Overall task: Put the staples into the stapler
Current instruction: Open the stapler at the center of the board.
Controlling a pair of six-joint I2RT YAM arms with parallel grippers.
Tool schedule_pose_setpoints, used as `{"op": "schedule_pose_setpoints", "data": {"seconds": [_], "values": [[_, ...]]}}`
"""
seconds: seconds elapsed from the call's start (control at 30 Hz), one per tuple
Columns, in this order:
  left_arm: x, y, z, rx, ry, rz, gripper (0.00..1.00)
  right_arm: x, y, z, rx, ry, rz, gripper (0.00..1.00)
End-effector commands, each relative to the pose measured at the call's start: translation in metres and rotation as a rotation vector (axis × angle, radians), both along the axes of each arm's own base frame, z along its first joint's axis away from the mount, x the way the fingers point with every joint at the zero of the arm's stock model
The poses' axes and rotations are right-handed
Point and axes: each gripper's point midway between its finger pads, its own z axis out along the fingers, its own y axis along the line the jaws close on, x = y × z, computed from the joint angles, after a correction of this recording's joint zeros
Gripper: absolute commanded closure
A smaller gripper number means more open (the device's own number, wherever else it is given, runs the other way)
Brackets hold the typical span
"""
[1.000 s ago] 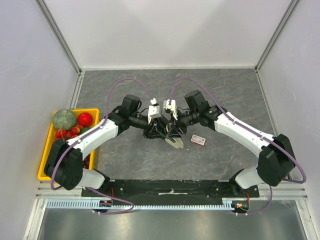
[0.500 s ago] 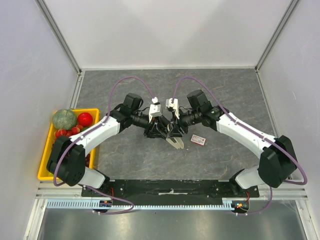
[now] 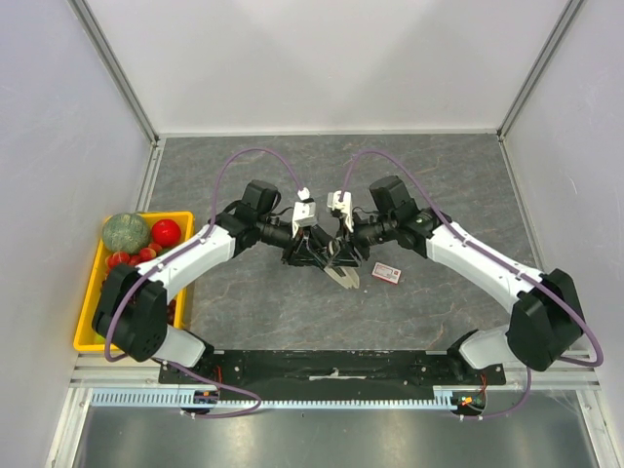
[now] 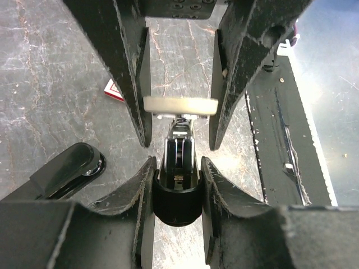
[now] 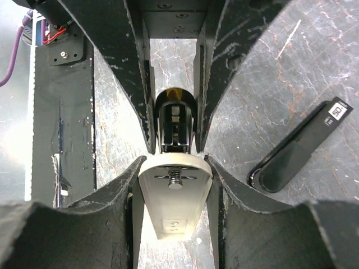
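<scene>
The stapler (image 3: 341, 272) is held between both grippers at mid table, swung open. Its cream top cover (image 5: 175, 193) sits between my right gripper's (image 5: 175, 168) fingers, which are shut on it. Its black rear end (image 4: 177, 196) is clamped in my left gripper (image 4: 176, 162), with the metal magazine (image 4: 179, 143) running forward from it. In the top view the left gripper (image 3: 314, 255) and right gripper (image 3: 338, 259) meet tip to tip. The staples box (image 3: 388, 272), white with red print, lies on the table just right of them; its corner shows in the left wrist view (image 4: 114, 89). No loose staple strip shows.
A yellow bin (image 3: 86, 292) of fruit and vegetables stands at the left edge. A black oblong piece with a white label (image 5: 297, 147) is below the grippers, and it also shows in the left wrist view (image 4: 67, 168). A black rail (image 3: 331, 363) runs along the near edge.
Both wrists have edged slightly, the right arm a little to the right. The stapler stays gripped at both ends and the box has not moved.
</scene>
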Motion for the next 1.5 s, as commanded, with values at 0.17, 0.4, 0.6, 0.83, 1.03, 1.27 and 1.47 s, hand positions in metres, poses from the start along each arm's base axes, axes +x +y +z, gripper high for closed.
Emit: {"op": "schedule_pose_setpoints", "data": {"seconds": [0.17, 0.4, 0.6, 0.83, 1.03, 1.27, 1.47], "values": [[0.054, 0.049, 0.035, -0.024, -0.043, 0.250, 0.98, 0.039, -0.051, 0.037, 0.094, -0.196, -0.168, 1.00], [0.050, 0.062, 0.073, -0.079, -0.101, 0.290, 0.98, 0.023, -0.059, -0.004, 0.036, -0.154, -0.126, 1.00], [0.053, 0.079, 0.100, -0.107, -0.158, 0.353, 0.98, 0.021, -0.068, -0.033, -0.040, -0.150, -0.111, 1.00], [0.061, 0.105, 0.133, -0.163, -0.189, 0.409, 0.98, 0.017, -0.068, -0.052, -0.058, -0.104, -0.098, 1.00], [0.061, 0.117, 0.151, -0.197, -0.197, 0.430, 0.98, 0.013, -0.065, -0.062, -0.039, -0.089, -0.093, 1.00], [0.058, 0.123, 0.143, -0.197, -0.217, 0.412, 0.98, 0.014, -0.061, -0.070, -0.054, -0.089, -0.094, 0.94], [0.047, 0.127, 0.111, -0.125, -0.276, 0.351, 0.98, 0.006, -0.044, -0.041, -0.010, -0.167, -0.025, 0.58]]}}
